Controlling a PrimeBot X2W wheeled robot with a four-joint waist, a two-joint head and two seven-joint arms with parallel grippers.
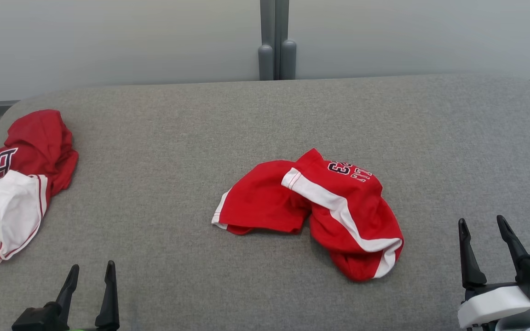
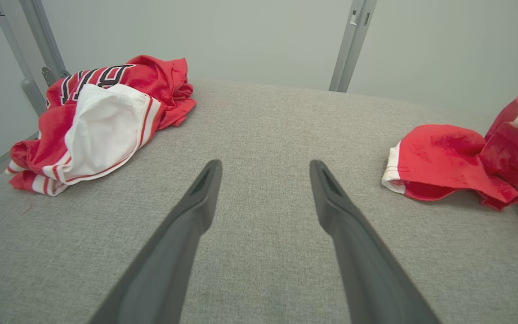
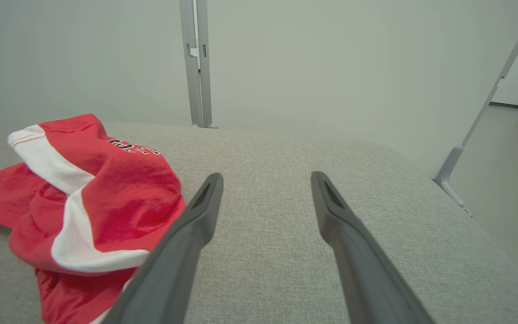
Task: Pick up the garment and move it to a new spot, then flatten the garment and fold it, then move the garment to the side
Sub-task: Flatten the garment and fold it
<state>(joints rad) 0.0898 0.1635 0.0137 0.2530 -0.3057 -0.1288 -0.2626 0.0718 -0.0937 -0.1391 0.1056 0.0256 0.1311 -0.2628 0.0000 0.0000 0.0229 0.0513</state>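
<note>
**Garment.** The garment lies crumpled at the left edge of the grey tabletop. A white panel bordered by thin red-white stripes faces up. Black, white-outlined letters show on the red cloth beyond it. The head view cuts off its left part.

**Left pincer.** The left pincer sits at the near edge of the tabletop, fingers spread wide, with nothing between them. The garment lies to its left and farther away, clear of both fingers. In the left wrist view the left pincer points at bare tabletop, and the garment lies ahead on the left.

**Right pincer.** The right pincer sits at the near right, also fully spread and holding nothing. It is well apart from the garment, which lies across the tabletop from it.

**Other item.** A smaller red piece with a broad white band and dark numerals lies bunched near the middle of the tabletop, between the two pincers and farther away. In the right wrist view it lies left of the right pincer, partly behind the left finger. They do not touch.
</note>
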